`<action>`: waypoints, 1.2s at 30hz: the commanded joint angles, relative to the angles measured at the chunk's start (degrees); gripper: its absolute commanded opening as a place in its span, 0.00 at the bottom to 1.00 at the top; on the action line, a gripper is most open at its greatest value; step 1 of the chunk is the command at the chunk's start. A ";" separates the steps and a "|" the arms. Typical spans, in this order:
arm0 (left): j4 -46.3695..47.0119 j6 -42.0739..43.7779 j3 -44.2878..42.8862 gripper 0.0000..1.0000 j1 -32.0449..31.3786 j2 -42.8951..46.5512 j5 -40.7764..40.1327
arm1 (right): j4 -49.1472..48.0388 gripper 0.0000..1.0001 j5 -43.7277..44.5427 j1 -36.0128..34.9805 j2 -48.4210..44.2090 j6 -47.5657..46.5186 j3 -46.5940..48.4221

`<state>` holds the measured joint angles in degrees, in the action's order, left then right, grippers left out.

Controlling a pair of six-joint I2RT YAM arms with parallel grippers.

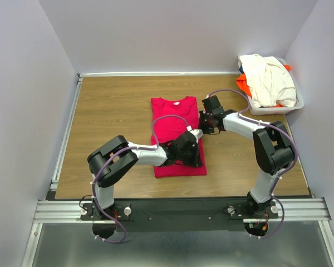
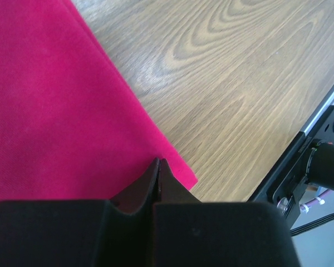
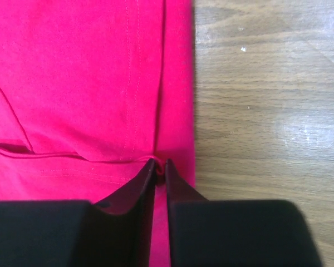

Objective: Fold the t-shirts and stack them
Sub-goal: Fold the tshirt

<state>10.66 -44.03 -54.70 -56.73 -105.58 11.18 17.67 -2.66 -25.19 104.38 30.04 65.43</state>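
Observation:
A crimson-pink t-shirt (image 1: 175, 130) lies folded into a long strip in the middle of the table. My left gripper (image 1: 198, 160) is shut on its right edge close to the near corner; in the left wrist view the tips (image 2: 158, 162) meet on the cloth (image 2: 55, 111). My right gripper (image 1: 201, 125) is further up the same edge. In the right wrist view its jaws (image 3: 160, 163) pinch a small ridge of the shirt (image 3: 89, 72) beside a sleeve seam. A cream-white t-shirt (image 1: 267, 80) and an orange one (image 1: 244, 84) are heaped in the basket.
The white plastic basket (image 1: 292, 105) stands at the back right corner by the wall. Bare wooden tabletop (image 1: 111, 111) surrounds the shirt. A metal rail (image 1: 183, 210) with the arm bases runs along the near edge, also seen as the rail (image 2: 317, 150).

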 commanded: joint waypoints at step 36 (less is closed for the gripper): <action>-0.55 2.81 0.56 0.03 -0.06 3.88 0.25 | 5.09 0.55 15.04 -0.30 1.01 -2.54 8.14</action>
<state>10.52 -42.87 -53.82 -57.60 -105.43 11.86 20.80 8.78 -25.50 108.25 27.16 72.12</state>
